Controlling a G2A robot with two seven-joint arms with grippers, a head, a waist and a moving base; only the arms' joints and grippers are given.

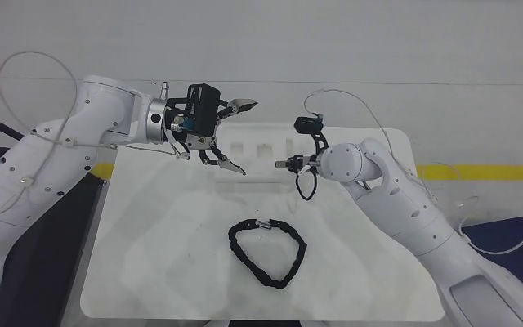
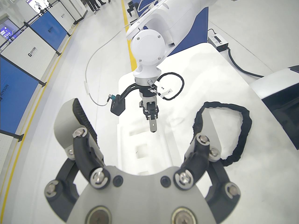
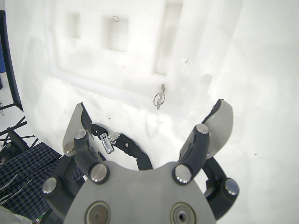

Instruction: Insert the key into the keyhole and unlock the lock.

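White foam tray (image 3: 140, 36) with three cut-out slots sits at the far side of the table (image 1: 163, 245). The key (image 3: 159, 97), on its split ring, lies flat just past the end of the long slot, right at the tray's edge. Can't tell if it's on foam or on the tabletop. A small loose ring (image 3: 116, 18) sits in the middle slot.

The chain lock (image 1: 296, 245) is a closed loop in a black fabric sleeve, flat on the table nearer the robot. Its shiny metal cylinder (image 3: 107, 143) points toward the tray, apart from the key. I can't make out the keyhole.

The left gripper (image 1: 248, 137) hangs above the tray's left end, fingers spread wide and holding nothing. The right gripper (image 3: 150, 103) is up in the air over the tray's right side, jaws also wide apart and empty. From its wrist cam, the key sits in plain sight between the fingers.

Around it: blue-and-white barrier panels (image 2: 45, 27) with logo print, a white box (image 2: 217, 41) with a thick cable on the floor, and a checked cloth (image 3: 21, 164) beside the table. Little white tags (image 2: 163, 90) hang on the right arm's cable, with print too small to read.
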